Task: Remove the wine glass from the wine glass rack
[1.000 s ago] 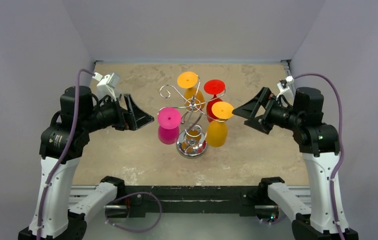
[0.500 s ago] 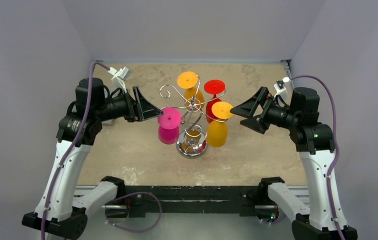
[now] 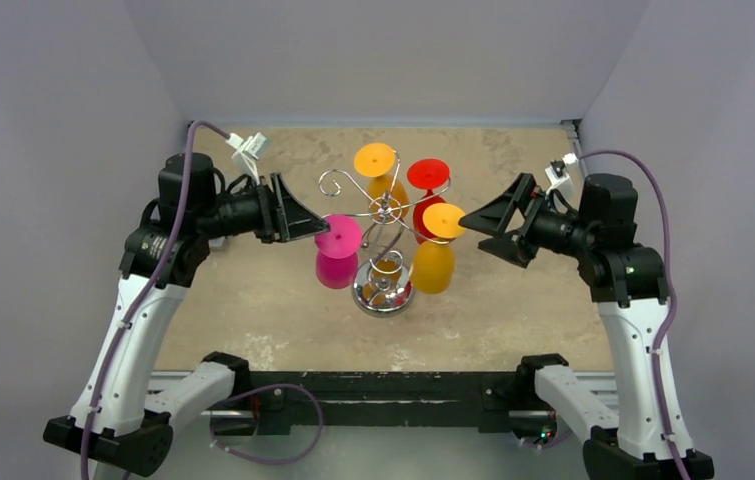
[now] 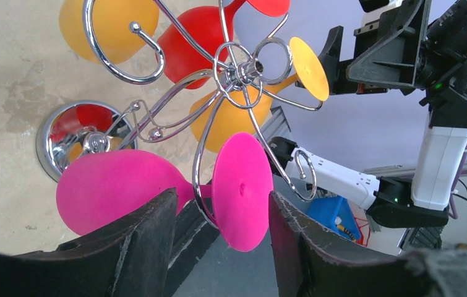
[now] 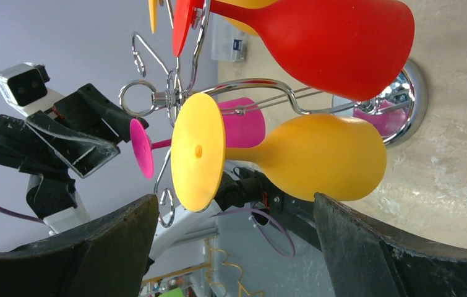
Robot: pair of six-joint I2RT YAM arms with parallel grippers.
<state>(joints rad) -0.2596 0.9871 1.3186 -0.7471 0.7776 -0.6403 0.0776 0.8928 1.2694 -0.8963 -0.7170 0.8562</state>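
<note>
Wine glass rack (image 3: 385, 209) stands about the middle of the table (image 3: 253, 300), upright on its round shiny base, which sits a little nearer the near edge than the far one. The left arm (image 3: 138, 310) and right arm (image 3: 643, 330) reach in from the near corners, one on each side of the rack.

Four glasses hang upside down from the curled wire arms, feet up. The pink glass (image 3: 336, 268) is on the side toward the left edge and the yellow glass (image 3: 434, 266) on the side toward the right edge. The orange glass (image 3: 387, 190) and the red glass (image 3: 423, 212) hang toward the far edge.

The left hand (image 3: 319, 222) is closing, with its fingers (image 4: 138, 247) on either side of the pink glass's stem and round foot. I cannot tell whether they touch it.

The right hand (image 3: 465, 217) is spread wide just beside the foot of the yellow glass, pinching nothing.
</note>
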